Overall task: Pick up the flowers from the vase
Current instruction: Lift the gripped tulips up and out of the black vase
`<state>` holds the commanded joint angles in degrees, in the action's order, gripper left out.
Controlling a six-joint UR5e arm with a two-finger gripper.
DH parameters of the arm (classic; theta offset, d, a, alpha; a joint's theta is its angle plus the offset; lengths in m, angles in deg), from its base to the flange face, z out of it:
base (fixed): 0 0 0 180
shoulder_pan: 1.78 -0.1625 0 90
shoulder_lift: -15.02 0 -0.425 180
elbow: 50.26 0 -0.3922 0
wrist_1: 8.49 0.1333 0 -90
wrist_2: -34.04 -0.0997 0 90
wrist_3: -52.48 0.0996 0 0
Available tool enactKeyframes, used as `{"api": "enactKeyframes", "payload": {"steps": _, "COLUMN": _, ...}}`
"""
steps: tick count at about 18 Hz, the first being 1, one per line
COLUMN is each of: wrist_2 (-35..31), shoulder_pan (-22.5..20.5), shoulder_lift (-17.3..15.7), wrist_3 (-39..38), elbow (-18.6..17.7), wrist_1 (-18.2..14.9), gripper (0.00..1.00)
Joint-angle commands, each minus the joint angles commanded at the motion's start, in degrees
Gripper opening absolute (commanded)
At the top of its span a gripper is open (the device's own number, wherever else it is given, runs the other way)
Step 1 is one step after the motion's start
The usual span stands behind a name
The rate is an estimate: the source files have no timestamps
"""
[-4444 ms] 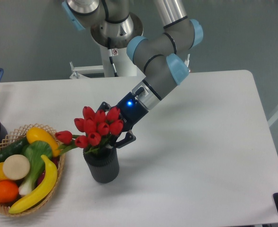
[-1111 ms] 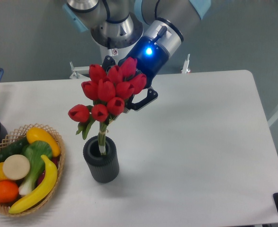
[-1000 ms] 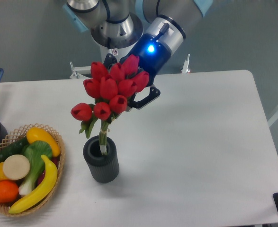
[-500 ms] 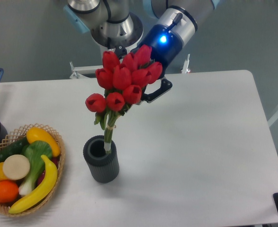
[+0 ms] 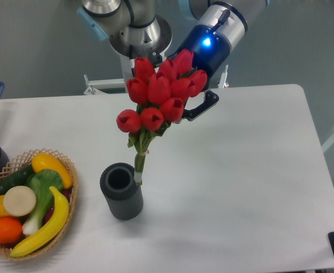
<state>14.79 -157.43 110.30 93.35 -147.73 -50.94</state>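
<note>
Flowers, ten red buds, now lifted clear of one vase, clenched in claw.

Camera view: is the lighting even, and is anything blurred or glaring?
Camera view: soft, even light; the vase casts only a faint shadow on the table. The flowers are reasonably sharp. The blue light on the gripper blooms slightly. No strong glare.

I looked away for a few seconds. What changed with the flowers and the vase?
The gripper, shut on the bunch of red tulips, rose up and to the right, drawing the stems out of the ribbed dark grey vase. The vase and the wicker basket of produce stayed put.
</note>
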Motion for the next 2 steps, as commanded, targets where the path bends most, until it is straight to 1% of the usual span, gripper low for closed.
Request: {"api": "enactKeyframes", "payload": {"steps": 2, "wrist_2": 0.00, "shoulder_pan": 0.09, "shoulder_lift": 0.00, "wrist_3": 0.09, "elbow": -0.35, "wrist_1": 0.00, "gripper": 0.52}}
